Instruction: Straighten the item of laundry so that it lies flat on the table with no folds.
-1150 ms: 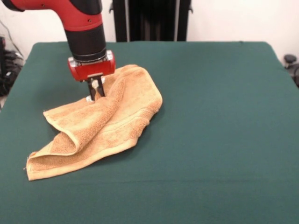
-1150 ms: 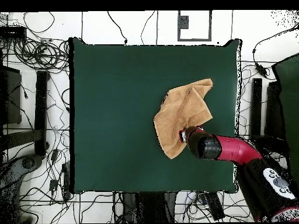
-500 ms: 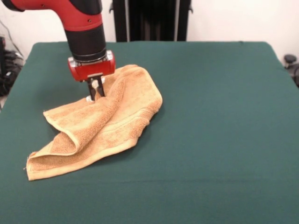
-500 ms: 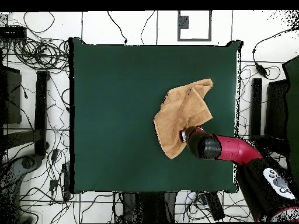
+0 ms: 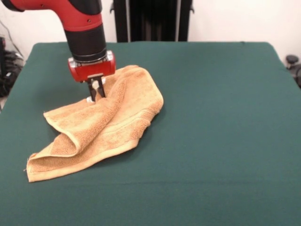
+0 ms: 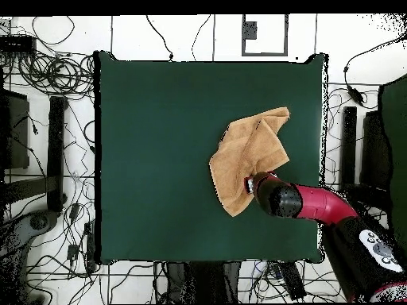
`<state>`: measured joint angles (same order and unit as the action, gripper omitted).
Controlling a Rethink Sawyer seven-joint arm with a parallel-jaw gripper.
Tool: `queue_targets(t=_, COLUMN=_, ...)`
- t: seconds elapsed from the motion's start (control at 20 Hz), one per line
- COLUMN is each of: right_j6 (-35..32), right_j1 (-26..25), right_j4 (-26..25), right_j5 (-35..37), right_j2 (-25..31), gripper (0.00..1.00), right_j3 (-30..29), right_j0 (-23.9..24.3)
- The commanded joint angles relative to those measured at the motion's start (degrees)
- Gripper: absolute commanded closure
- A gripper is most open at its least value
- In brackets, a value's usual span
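Gripper [image 5: 97, 93] stays pressed into the towel's [image 5: 106, 123] far edge, fingers closed on a pinch of cloth, nothing shifted over the last second; folds remain on the table [image 5: 221, 117].

My arm comes in from the upper left, its forearm angled downward and the black wrist section vertical above the red head. The pincer [image 5: 96, 92] points straight down, its fingers [image 5: 99, 89] drawn close together.
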<state>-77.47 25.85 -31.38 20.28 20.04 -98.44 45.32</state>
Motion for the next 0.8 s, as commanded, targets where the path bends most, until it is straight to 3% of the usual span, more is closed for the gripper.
queue_targets(t=0.05, right_j6=-7.6, right_j1=-8.9, right_j4=-1.0, right_j5=-10.3, right_j2=1.8, gripper=1.0, right_j3=2.4, right_j0=1.6)
queue_targets(t=0.35, right_j6=-8.3, right_j1=-8.1, right_j4=-2.2, right_j5=-12.6, right_j2=0.5, gripper=1.0, right_j3=-0.8, right_j0=2.7)
queue_targets(t=0.8, right_j6=-0.3, right_j1=-8.1, right_j4=-3.5, right_j5=-7.3, right_j2=4.8, gripper=1.0, right_j3=-0.2, right_j0=8.0)
